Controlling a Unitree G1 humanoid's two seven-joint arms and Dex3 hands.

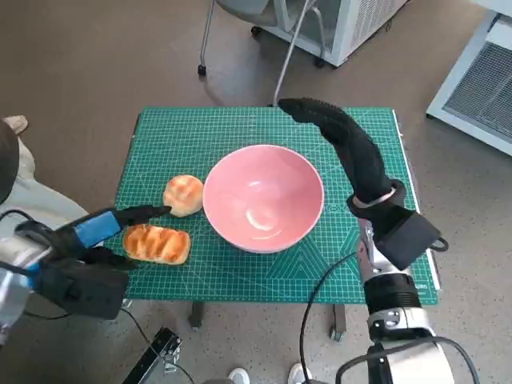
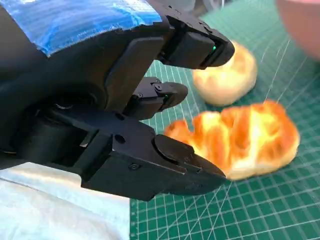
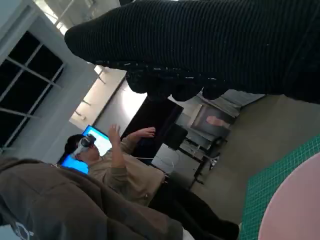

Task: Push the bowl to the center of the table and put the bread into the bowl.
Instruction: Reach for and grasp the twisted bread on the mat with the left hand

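Bowl (image 1: 264, 198), pink, sits mid-mat (image 1: 240, 128). Round bun (image 1: 183, 194) touches its left side; long loaf (image 1: 157, 243) lies nearer. Left wrist view alone shows left hand (image 1: 88, 240) wide, holding nothing, fingers (image 2: 195, 45) just short of loaf. Right hand (image 1: 352, 148) stretched flat beyond bowl's right rim; right wrist view shows a seated person (image 3: 105, 165), bowl cut off.

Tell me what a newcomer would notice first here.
The big pink bowl sits mid-table on the green mat. Two golden pieces of bread lie beside it, with the left hand open next to them. The gloved right hand hangs by the bowl's other side.
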